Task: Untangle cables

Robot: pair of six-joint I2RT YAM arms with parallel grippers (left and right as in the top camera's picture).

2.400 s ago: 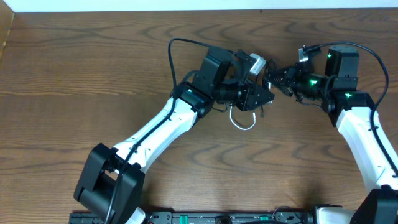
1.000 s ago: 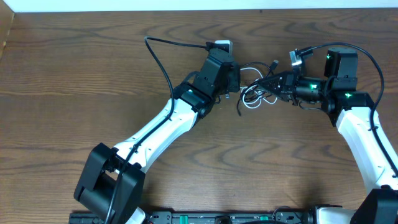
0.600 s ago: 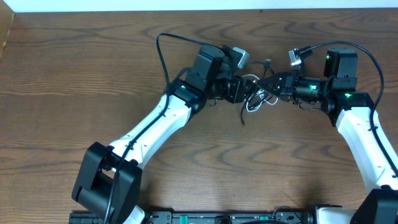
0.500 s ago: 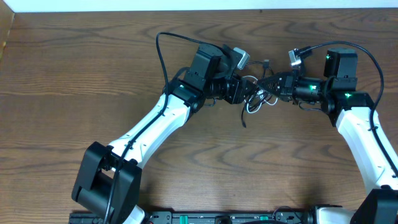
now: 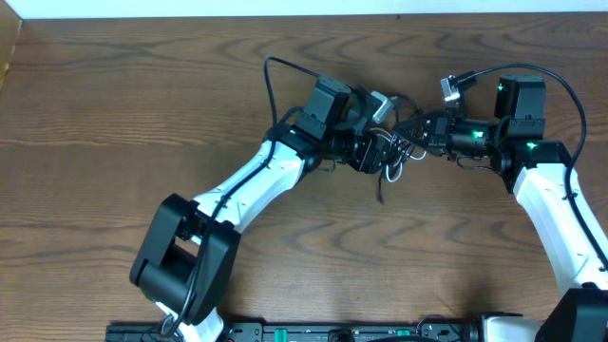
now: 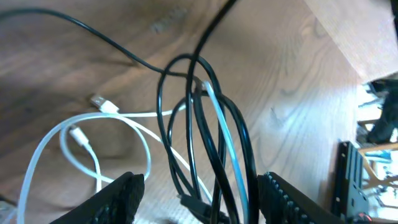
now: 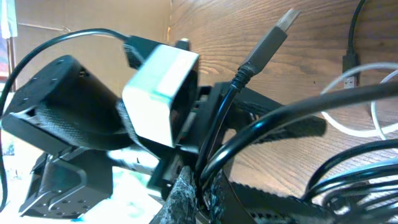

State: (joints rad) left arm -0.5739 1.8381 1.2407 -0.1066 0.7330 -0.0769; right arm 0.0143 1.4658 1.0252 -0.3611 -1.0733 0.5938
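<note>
While it straddles cables (image 6: 211,155), left hand (image 6: 199,199) open

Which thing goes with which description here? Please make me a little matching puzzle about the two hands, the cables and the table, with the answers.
Things:
1. left hand
2. right hand
3. white cable
4. table

Descriptions:
A. brown wood
B. shut on black cables
C. in loose loops
D. open around the tangle

Pairs: 1-D, 2-B, 3-C, 4-A
</note>
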